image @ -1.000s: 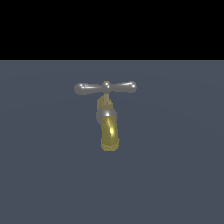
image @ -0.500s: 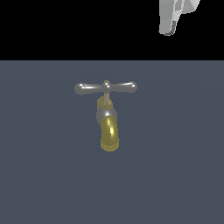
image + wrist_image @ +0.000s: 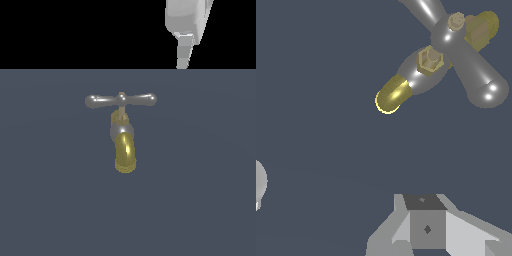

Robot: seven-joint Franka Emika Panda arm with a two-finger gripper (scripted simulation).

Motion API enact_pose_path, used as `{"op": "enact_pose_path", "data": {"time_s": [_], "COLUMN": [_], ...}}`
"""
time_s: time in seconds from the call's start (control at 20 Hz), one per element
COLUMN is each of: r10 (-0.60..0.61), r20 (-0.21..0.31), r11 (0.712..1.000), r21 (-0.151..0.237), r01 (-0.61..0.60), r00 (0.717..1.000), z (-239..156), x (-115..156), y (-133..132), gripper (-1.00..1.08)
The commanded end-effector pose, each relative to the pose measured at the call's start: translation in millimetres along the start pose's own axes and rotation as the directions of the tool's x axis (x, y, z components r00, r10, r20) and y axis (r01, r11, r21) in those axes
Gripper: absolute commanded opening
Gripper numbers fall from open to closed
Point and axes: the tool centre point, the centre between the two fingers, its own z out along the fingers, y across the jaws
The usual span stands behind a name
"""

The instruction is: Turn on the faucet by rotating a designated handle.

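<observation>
You see no writing anywhere. The faucet (image 3: 124, 145) sits mid-scene on the grey surface (image 3: 50, 200), its handle (image 3: 120, 100) level across the stem. At 1 o'clock from it, well apart, the gripper (image 3: 183, 59) has dropped lower than half a second ago; whether its fingers are apart, you cannot tell. Both views show the handle's top nut
</observation>
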Motion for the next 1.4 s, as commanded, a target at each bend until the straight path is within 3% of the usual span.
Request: {"op": "enact_pose_path", "data": {"time_s": [0.0,0.5,1.35], "r10": [-0.058,-0.269,-0.523], "r20": [0.001,0.003,0.000], "r11": [0.998,0.963,0.852], "r21": [-0.001,-0.002,-0.001], "r01": [0.058,0.269,0.523], "r00": [0.998,0.963,0.852], "z": [10,48,97], "x": [3,20,54], "y": [8,37,67], "gripper": [-1.00,-1.00,-1.00]}}
